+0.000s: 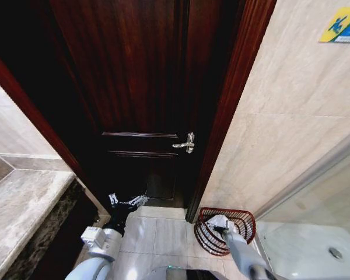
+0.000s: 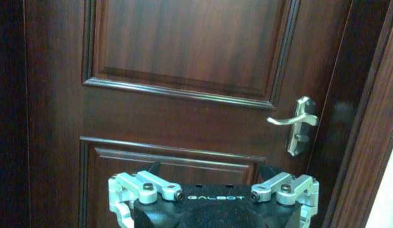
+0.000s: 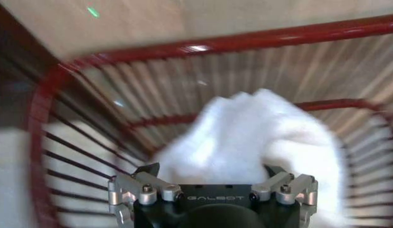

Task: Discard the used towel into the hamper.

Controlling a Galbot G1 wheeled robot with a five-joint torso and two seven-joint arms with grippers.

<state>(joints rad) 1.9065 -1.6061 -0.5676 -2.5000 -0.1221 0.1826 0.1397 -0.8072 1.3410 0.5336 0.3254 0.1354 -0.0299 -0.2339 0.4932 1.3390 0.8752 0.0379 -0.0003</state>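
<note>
The hamper [image 1: 245,224] is a small round red-brown wire basket on the floor by the tiled wall, right of the door frame. My right gripper [image 1: 219,224] reaches down into its mouth. In the right wrist view the white towel [image 3: 260,128] lies bunched inside the hamper [image 3: 196,47], just ahead of the right gripper [image 3: 210,168], whose jaws stand spread apart and open. My left gripper [image 1: 127,202] hangs low in front of the dark door, open and holding nothing; the left wrist view shows the left gripper [image 2: 209,168] facing the door panels.
A dark wooden door [image 1: 140,87] with a silver lever handle [image 1: 185,143] stands shut straight ahead. A stone counter [image 1: 17,204] is at the left. A glass shower partition and white shower floor [image 1: 315,245] lie right of the hamper. Pale floor tiles [image 1: 163,233] lie between.
</note>
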